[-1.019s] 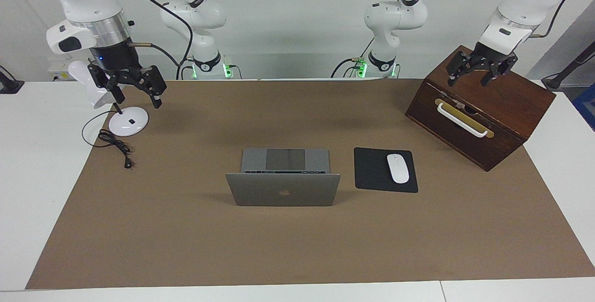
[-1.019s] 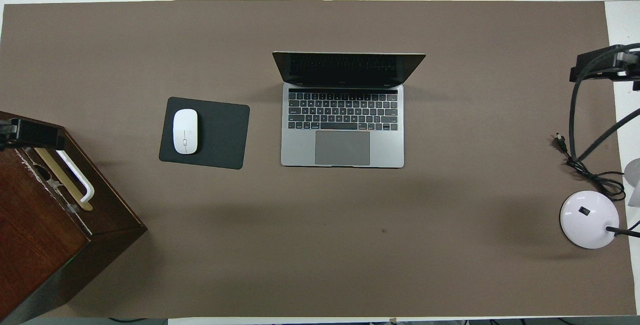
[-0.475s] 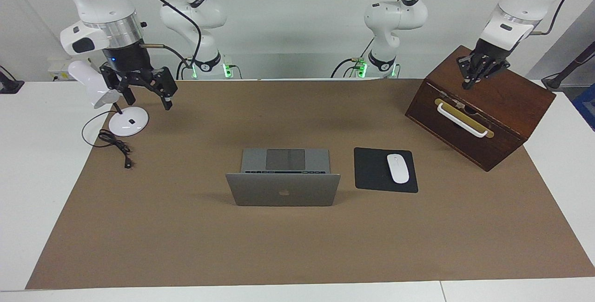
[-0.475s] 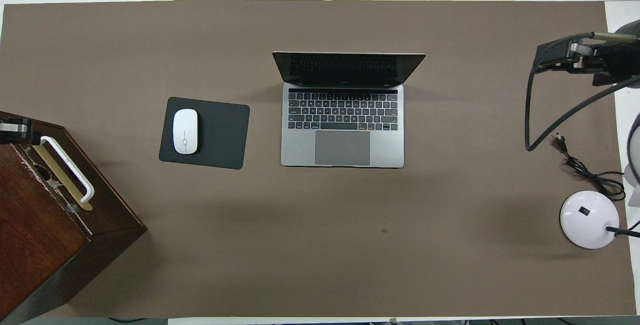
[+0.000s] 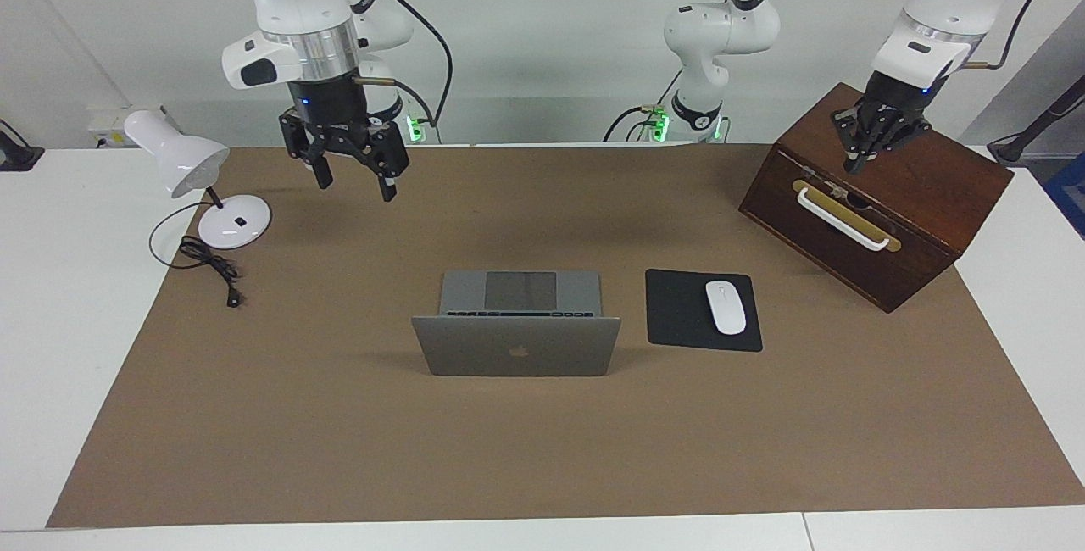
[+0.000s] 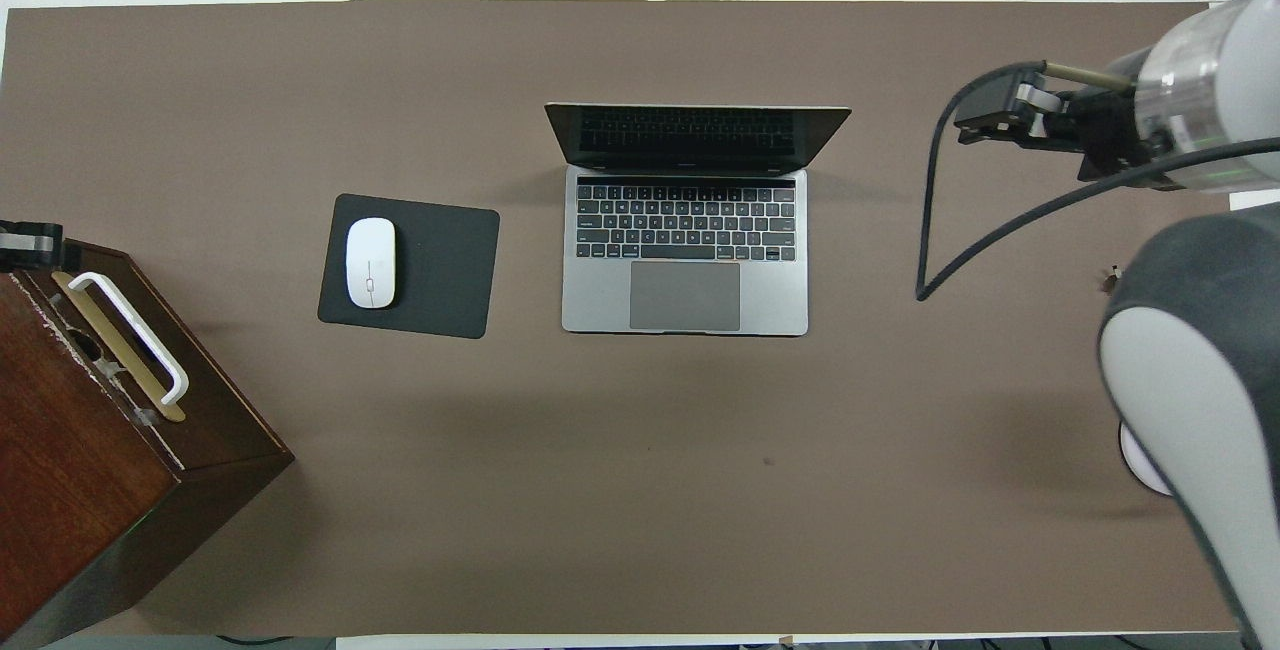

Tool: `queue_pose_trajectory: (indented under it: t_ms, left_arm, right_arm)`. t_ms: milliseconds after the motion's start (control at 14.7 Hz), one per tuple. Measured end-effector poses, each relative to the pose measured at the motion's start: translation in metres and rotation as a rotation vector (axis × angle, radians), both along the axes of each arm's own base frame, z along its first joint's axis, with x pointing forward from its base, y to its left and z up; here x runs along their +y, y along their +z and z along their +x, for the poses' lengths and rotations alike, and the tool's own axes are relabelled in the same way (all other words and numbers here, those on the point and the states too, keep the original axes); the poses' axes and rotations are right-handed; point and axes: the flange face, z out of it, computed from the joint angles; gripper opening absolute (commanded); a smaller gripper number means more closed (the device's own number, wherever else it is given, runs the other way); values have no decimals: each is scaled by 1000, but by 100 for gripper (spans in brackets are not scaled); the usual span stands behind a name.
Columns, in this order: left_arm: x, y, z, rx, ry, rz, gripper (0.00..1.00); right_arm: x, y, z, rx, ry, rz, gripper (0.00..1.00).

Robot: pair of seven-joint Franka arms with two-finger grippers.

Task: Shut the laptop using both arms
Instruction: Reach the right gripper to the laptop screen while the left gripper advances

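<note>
The laptop (image 5: pixel 517 326) sits open at the middle of the brown mat (image 5: pixel 542 449) on the worktop (image 5: pixel 51 322), lid raised and keyboard toward the robots. Reading the overhead view as a clock centred on it, we see the black mouse pad (image 5: pixel 678 310) at nine o'clock, near it, carrying a white mouse (image 5: pixel 726 307), and the wooden box (image 5: pixel 924 203) at eight o'clock. The left tool (image 5: pixel 854 163) hangs clenched, fingertips together, over the box's top. The right tool (image 5: pixel 356 186) hangs over the mat at two o'clock, released and holding nothing. The white desk lamp (image 5: pixel 182 163) stands at four o'clock.
</note>
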Motion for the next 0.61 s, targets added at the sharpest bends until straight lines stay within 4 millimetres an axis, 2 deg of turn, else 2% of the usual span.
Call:
queue_pose_trajectory:
  t_ms: [136, 340, 611]
  left_arm:
    - [-15, -22, -4, -50, -19, -23, 0]
    - [-33, -54, -25, -103, -38, -63, 0]
    - [-66, -71, -53, -159, -102, -80, 0]
  right_arm:
    - [23, -8, 2, -19, -29, -11, 100]
    - [48, -26, 9, -46, -1, -79, 100]
    - [70, -46, 20, -56, 159, -193, 100]
